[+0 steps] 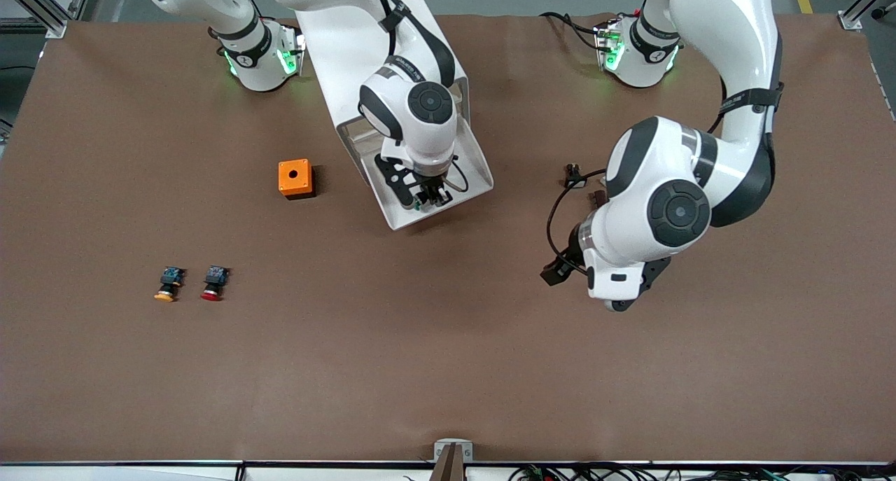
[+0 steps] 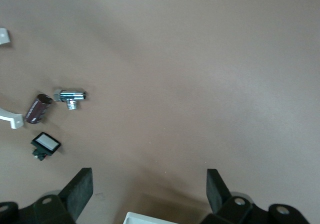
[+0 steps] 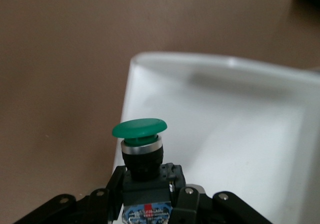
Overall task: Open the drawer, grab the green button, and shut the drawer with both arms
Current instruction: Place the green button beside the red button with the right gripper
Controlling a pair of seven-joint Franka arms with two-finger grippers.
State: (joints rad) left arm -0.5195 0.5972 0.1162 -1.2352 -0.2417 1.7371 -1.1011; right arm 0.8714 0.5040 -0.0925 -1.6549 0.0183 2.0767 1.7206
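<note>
My right gripper [image 3: 147, 204], at frame center inside the open white drawer [image 1: 467, 160], is clamped on the green button [image 3: 139, 129], while my left gripper [image 2: 149, 190] waits, fingers spread wide, over bare table [image 1: 448, 369].

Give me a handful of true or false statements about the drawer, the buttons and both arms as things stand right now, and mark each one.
1. The right gripper is shut on the green button. True.
2. The drawer is pushed closed. False: it stands open, with the right gripper inside it.
3. The left gripper holds a small part. False: its jaws are open and empty, over bare table.
4. The yellow button and red button lie side by side on the table. True.
5. The orange box sits in the drawer. False: it sits on the table beside the drawer, toward the right arm's end.
</note>
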